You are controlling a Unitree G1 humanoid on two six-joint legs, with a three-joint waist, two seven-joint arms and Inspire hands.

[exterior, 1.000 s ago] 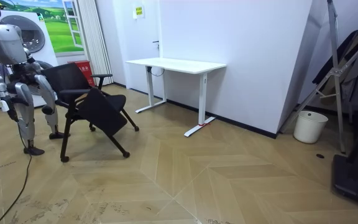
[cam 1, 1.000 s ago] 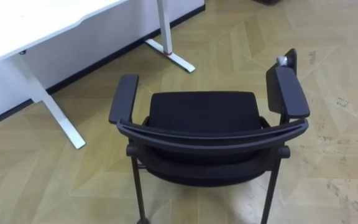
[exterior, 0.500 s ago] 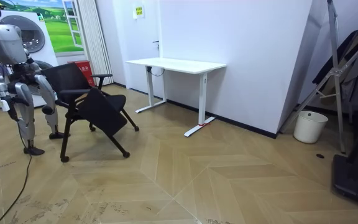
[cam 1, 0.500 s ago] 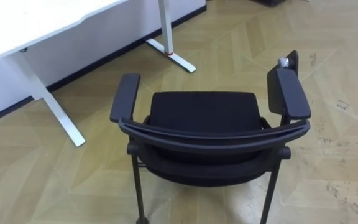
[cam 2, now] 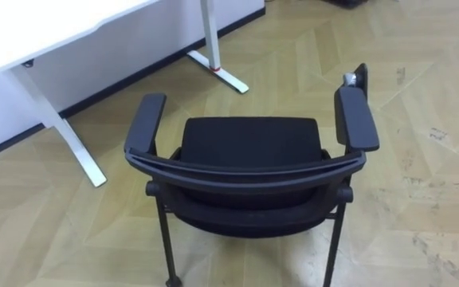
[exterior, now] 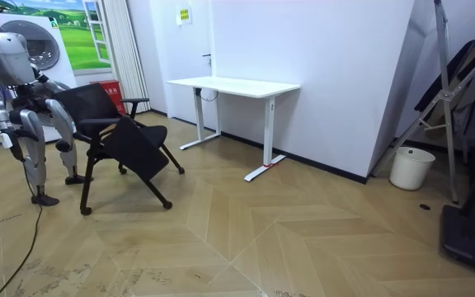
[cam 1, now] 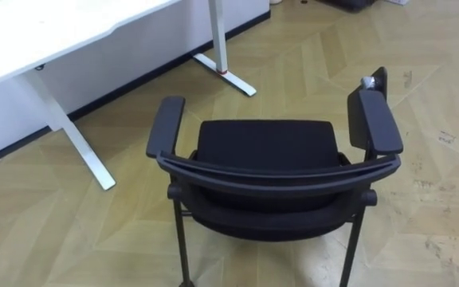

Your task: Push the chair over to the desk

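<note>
One black padded armchair on metal legs [cam 1: 265,155] stands on the parquet floor [cam 1: 445,96], near the white desk [cam 1: 46,32]. We note the right robot hand [exterior: 5,137] hanging low behind it; its state we cannot tell.

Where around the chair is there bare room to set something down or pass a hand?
Seat, between the armrests: bare. Floor right of the chair and ahead of it: open. Crowded on the left, where the desk leg stands near the left armrest.

Black chair [cam 1: 265,147] just ahead, white desk [cam 1: 46,32] beyond on the left, open floor [cam 1: 445,80] to the right.
</note>
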